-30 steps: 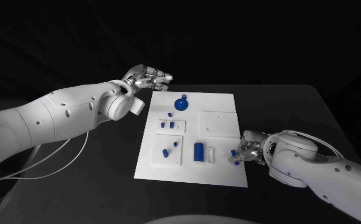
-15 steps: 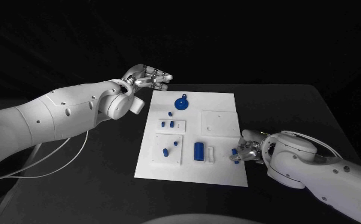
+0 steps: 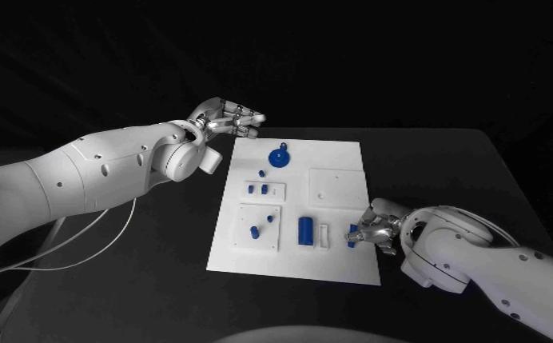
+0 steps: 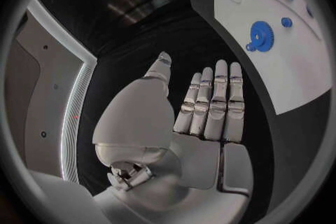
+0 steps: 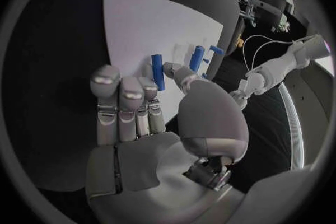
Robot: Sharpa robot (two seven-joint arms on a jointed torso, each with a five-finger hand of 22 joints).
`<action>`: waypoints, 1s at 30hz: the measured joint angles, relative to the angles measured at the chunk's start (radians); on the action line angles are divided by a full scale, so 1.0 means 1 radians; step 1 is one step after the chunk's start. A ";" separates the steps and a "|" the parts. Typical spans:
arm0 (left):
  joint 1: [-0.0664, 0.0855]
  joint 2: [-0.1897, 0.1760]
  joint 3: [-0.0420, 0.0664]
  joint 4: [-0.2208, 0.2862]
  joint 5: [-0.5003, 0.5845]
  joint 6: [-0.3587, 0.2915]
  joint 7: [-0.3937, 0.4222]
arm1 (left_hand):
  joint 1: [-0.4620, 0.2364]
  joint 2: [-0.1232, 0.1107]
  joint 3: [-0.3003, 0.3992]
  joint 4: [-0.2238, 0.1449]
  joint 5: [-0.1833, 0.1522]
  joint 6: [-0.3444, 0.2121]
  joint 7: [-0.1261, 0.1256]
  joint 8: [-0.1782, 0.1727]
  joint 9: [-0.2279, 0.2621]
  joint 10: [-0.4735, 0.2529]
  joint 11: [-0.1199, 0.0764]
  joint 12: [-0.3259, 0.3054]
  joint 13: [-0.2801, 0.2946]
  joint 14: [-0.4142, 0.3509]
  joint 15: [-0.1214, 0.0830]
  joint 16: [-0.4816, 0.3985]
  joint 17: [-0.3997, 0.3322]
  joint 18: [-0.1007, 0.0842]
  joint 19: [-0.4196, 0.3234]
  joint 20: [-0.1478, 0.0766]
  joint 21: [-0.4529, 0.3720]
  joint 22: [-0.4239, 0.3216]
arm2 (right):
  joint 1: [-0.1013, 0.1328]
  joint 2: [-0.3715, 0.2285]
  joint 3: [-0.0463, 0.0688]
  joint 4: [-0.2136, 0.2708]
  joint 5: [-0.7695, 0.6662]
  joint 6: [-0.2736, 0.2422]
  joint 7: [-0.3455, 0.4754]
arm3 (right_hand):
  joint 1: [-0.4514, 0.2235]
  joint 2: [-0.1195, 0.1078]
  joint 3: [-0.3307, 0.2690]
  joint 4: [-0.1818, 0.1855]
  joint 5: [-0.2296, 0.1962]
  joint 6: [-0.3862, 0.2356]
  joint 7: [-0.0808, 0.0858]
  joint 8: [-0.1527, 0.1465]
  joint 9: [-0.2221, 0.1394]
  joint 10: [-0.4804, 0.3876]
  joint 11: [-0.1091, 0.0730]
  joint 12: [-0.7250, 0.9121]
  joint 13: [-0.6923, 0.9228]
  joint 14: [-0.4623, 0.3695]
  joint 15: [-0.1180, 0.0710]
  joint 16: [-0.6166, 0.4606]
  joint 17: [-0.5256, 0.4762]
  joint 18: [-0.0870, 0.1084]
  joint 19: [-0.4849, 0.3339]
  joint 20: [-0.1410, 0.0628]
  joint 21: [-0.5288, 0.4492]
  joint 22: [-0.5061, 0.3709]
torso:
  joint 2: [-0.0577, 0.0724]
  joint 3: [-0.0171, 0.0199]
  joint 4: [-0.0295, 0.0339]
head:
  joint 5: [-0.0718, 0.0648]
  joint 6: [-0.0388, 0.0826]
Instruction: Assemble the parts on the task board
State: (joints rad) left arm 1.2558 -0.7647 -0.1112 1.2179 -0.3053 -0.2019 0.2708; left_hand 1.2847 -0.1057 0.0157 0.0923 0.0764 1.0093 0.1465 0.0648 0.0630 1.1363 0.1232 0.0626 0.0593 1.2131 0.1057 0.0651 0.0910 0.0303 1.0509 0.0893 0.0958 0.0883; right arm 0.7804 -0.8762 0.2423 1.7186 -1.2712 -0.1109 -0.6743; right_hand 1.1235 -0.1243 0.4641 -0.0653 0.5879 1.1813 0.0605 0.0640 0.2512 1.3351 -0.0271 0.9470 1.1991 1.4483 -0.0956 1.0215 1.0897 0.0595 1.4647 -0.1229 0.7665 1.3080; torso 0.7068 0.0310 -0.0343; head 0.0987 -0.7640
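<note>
our right hand (image 3: 371,233) rests at the board's (image 3: 340,267) right edge, fingers closed on a blue peg (image 5: 157,71), gripping it; left hand (image 3: 228,119) waits spread, empty, beyond the far-left corner.

The task board (image 3: 334,199) lies in the middle of the tabletop (image 3: 449,167), its long sides running from near edge to far edge. A blue gear-shaped part (image 3: 279,157) rests near the board's far edge; small blue parts (image 3: 263,189) sit along its left side, and a blue bar-shaped part (image 3: 305,230) lies near its near edge. The left hand (image 3: 231,119) hovers at the board's far left corner, fingers extended, holding nothing. The right hand (image 3: 371,231) is at the board's right edge near its near corner, fingers gripping a small blue part (image 3: 355,232).
</note>
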 measured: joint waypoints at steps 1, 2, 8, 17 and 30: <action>0.000 0.000 0.000 0.000 0.000 0.001 -0.001 | 0.000 0.000 0.000 0.000 0.000 0.000 0.000 0.000 0.000 0.000 0.000 0.000 0.000 0.000 0.000 0.000 0.000 0.000 0.000 0.000 0.000 0.000 | 0.001 0.001 0.001 0.003 0.014 -0.006 0.003 | -0.004 -0.004 0.037 -0.038 0.000 -0.002 0.005 -0.002 -0.099 0.000 0.000 0.000 0.000 0.000 0.000 0.000 0.000 0.000 0.000 0.000 0.000 0.000 | 0.000 0.0000 0.0000 | 0.000 0.000; 0.000 0.000 0.000 0.000 0.000 0.001 -0.002 | 0.000 0.000 0.000 0.000 0.000 0.000 0.000 0.000 0.000 0.000 0.000 0.000 0.000 0.000 0.000 0.000 0.000 0.000 0.000 0.000 0.000 0.000 | 0.002 0.002 0.001 0.005 0.026 -0.012 0.006 | -0.005 -0.005 0.099 -0.100 0.001 -0.006 0.011 -0.008 -0.143 0.000 0.000 0.000 -0.001 0.000 0.000 0.000 -0.001 0.000 0.000 0.000 0.000 0.000 | 0.000 0.0000 0.0001 | 0.000 0.000; 0.000 0.000 0.000 0.000 -0.001 0.004 -0.005 | 0.000 0.000 0.000 0.000 0.000 0.000 0.000 0.000 0.000 0.000 0.000 0.000 0.000 0.000 0.000 0.000 0.000 0.000 0.000 0.000 0.000 0.000 | 0.002 0.019 -0.003 0.005 0.082 -0.035 0.020 | 0.007 0.006 0.193 -0.216 0.001 -0.008 0.015 -0.002 -0.154 0.009 -0.009 0.000 -0.002 0.000 0.000 -0.004 -0.002 0.001 0.000 0.000 0.000 0.000 | 0.000 0.0000 0.0002 | 0.001 -0.002; 0.000 0.003 0.000 0.000 -0.002 0.008 -0.011 | 0.000 0.000 0.000 0.000 0.000 0.000 0.000 0.000 0.000 -0.004 0.004 0.000 0.000 0.000 0.000 0.000 0.000 0.000 0.000 0.000 0.000 0.000 | 0.011 0.047 -0.003 -0.016 0.118 -0.038 0.023 | -0.006 0.018 0.134 -0.212 -0.013 0.005 0.011 -0.001 -0.156 0.009 -0.009 0.000 -0.004 0.000 0.000 -0.004 -0.002 0.001 0.000 0.000 -0.010 0.000 | 0.000 -0.0006 0.0002 | 0.003 -0.004; 0.000 0.005 0.000 0.000 -0.003 0.013 -0.016 | 0.000 0.000 0.000 0.000 0.000 0.000 0.000 0.000 0.000 -0.004 0.004 0.000 0.000 0.000 0.000 0.000 0.000 0.000 0.000 0.000 0.000 0.000 | 0.019 0.084 -0.004 -0.040 0.132 -0.007 0.008 | -0.013 0.056 -0.090 -0.127 -0.244 0.040 -0.017 -0.002 -0.143 0.007 -0.014 -0.013 -0.017 0.000 0.000 -0.006 -0.008 0.001 0.000 0.000 -0.046 0.000 | 0.000 -0.0005 0.0002 | 0.009 -0.008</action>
State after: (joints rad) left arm 1.2558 -0.7601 -0.1116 1.2176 -0.3078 -0.1892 0.2545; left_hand 1.2847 -0.1057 0.0157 0.0923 0.0764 1.0093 0.1464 0.0648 0.0630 1.1325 0.1270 0.0626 0.0593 1.2131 0.1057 0.0651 0.0909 0.0303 1.0509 0.0893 0.0958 0.0881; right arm 0.7991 -0.7917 0.2388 1.6783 -1.1392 -0.1180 -0.6664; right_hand 1.1106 -0.0680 0.3738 -0.1928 0.3434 1.2217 0.0440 0.0624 0.1082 1.3423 -0.0414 0.9344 1.1822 1.4483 -0.0956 1.0156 1.0821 0.0603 1.4648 -0.1230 0.7200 1.3077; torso 0.7065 0.0305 -0.0341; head 0.1078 -0.7719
